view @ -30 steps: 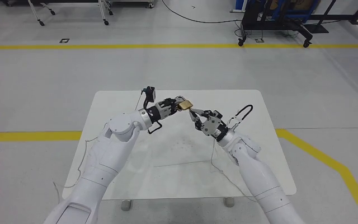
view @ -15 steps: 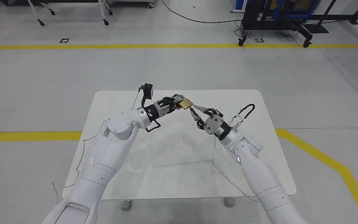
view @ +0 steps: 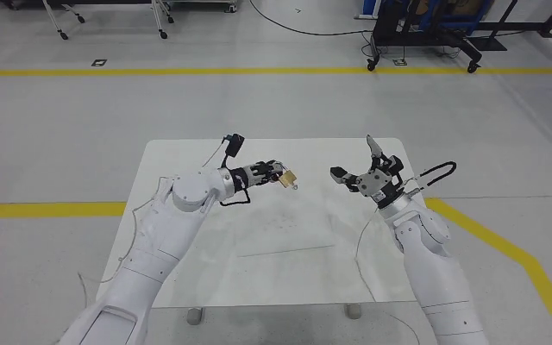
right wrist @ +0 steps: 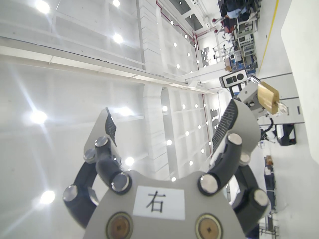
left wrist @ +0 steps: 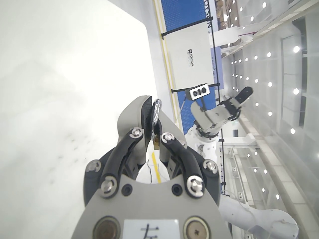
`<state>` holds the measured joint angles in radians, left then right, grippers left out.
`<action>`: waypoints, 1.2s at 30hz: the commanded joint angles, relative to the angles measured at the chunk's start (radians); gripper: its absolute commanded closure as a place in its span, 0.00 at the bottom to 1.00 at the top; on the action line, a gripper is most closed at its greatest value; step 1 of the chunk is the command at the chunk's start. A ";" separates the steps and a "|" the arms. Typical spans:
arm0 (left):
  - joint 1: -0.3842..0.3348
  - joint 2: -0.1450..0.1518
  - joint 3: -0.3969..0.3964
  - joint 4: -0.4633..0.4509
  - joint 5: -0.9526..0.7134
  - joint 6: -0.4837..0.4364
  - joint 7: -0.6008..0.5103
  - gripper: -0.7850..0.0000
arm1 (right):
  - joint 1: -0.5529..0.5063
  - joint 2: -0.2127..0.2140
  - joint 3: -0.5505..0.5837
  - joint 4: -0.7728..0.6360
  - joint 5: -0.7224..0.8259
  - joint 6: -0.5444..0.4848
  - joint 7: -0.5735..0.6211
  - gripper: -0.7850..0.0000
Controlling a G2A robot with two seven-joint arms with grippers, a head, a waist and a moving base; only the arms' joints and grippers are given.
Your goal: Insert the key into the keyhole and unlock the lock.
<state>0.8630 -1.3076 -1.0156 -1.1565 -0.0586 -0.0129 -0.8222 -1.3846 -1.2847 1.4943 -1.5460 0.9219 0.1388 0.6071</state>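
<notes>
A brass padlock hangs above the white table, just right of its middle. My left gripper is shut on it at the shackle end. In the left wrist view the silver shackle is pinched between the pads and a sliver of brass shows behind them. The right wrist view shows the padlock farther off, with a silver key sticking out of its bottom. My right gripper is wide open and empty, well to the right of the lock. Its ribbed pads stand far apart.
The right gripper shows farther off in the left wrist view, beyond the table's rounded corner. A black cable loops by the right wrist. Wheeled stands and yellow floor lines lie beyond the table.
The right gripper was at the key by the padlock; it has let go, opened, and swung away to the right. The left gripper kept the padlock and shifted slightly.
</notes>
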 commanded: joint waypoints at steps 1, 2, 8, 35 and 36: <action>-0.016 0.004 0.030 0.012 0.073 0.029 -0.077 1.00 | 0.002 0.000 -0.003 0.003 0.003 0.001 0.001 0.00; -0.026 0.007 0.051 0.023 0.128 0.048 -0.120 1.00 | 0.002 0.000 -0.003 0.003 0.003 0.001 0.001 0.00; -0.063 0.000 0.145 0.067 0.237 0.194 -0.282 1.00 | 0.002 0.000 -0.003 0.003 0.003 0.001 0.001 0.00; -0.083 0.052 -0.139 0.107 0.036 0.105 -0.165 0.00 | 0.002 0.000 -0.003 0.003 0.003 0.001 0.001 0.00; -0.083 0.052 -0.139 0.107 0.036 0.105 -0.165 0.00 | 0.002 0.000 -0.003 0.003 0.003 0.001 0.001 0.00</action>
<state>0.7805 -1.2555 -1.1562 -1.0491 -0.0236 0.0916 -0.9847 -1.3825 -1.2852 1.4913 -1.5426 0.9251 0.1400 0.6080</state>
